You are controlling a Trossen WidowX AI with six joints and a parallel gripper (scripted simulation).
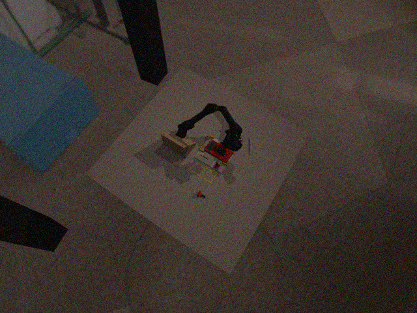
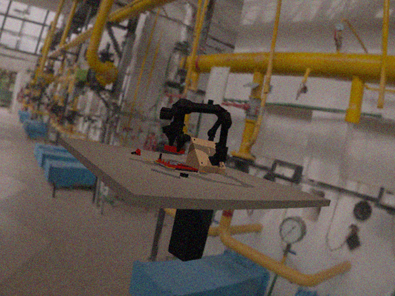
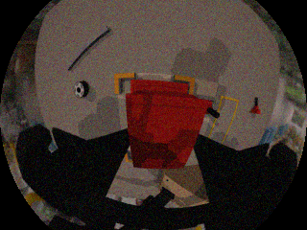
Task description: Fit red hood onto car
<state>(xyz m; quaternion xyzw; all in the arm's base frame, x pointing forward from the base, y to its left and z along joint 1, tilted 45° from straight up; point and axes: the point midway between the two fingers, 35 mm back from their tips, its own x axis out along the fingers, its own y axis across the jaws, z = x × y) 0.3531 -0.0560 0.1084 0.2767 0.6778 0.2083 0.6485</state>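
The red hood (image 2: 170, 148) (image 3: 165, 144) is between the fingers of my gripper (image 3: 163, 134), which is shut on it. In the exterior view the hood hangs a little above the chassis (image 2: 178, 164), with a gap between them. In the wrist view the hood covers most of the chassis; only a red end strip of the chassis (image 3: 159, 86) shows beyond it. The jig's orange corners (image 3: 124, 76) (image 1: 211, 136) show around the chassis. The arm hides part of the chassis in the top view. The pegs and hood holes cannot be made out.
A wooden block (image 1: 176, 144) (image 2: 200, 153) (image 3: 187, 184) stands near the arm's base. A yellow outline (image 1: 201, 175) lies beside the jig. A small red-and-black part (image 1: 200, 194) (image 2: 138, 151) (image 3: 255, 109), a wheel (image 3: 82, 89) and a dark rod (image 1: 249, 146) (image 3: 89, 49) lie around.
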